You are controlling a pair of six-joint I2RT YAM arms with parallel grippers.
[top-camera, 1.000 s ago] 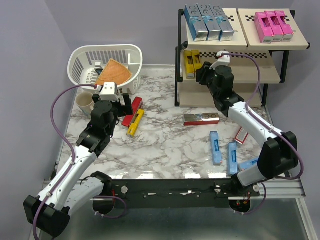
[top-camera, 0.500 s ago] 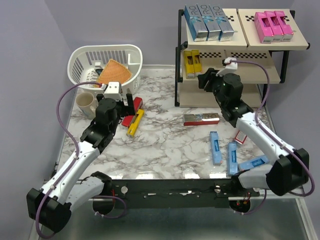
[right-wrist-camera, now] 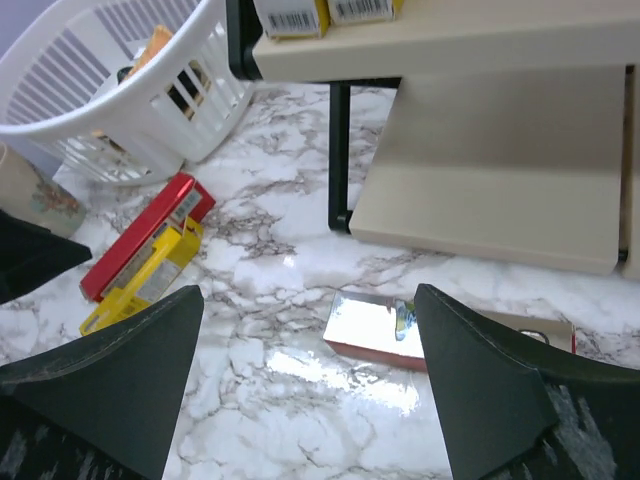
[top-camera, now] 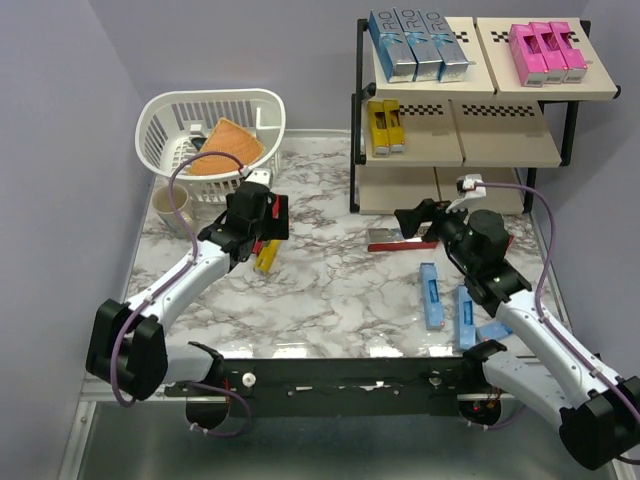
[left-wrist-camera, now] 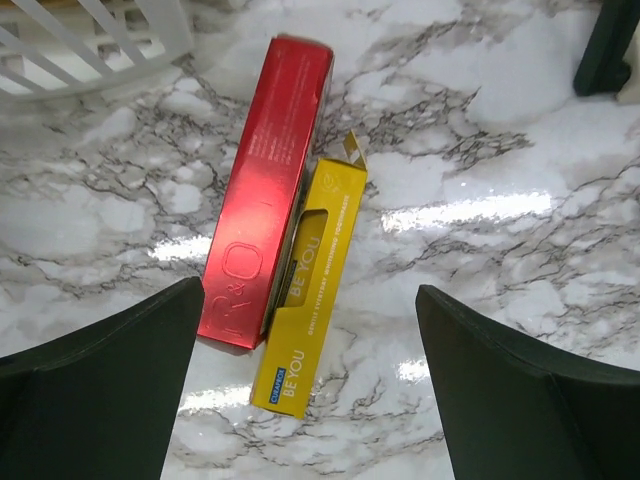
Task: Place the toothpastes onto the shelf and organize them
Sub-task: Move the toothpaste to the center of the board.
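The shelf [top-camera: 505, 150] stands at the back right, with three silver-blue toothpastes [top-camera: 418, 45] and three pink ones [top-camera: 546, 52] on its top tier and two yellow ones [top-camera: 385, 125] on the middle tier. My left gripper [top-camera: 262, 222] hangs open over a red carton [left-wrist-camera: 268, 190] and a yellow carton [left-wrist-camera: 310, 275] lying side by side on the table. My right gripper [top-camera: 415, 218] is open and empty above a shiny silver carton [right-wrist-camera: 375, 325] in front of the shelf. Three light blue cartons [top-camera: 430, 296] lie near the right arm.
A white basket [top-camera: 200, 110] holding an orange object [top-camera: 228, 145] sits at the back left, with a mug [top-camera: 170, 205] beside it. The shelf's black leg [right-wrist-camera: 338, 150] stands just behind the silver carton.
My right gripper opened, drew back from the shelf's middle tier and came down over the silver carton. My left arm swung right, over the red and yellow cartons.
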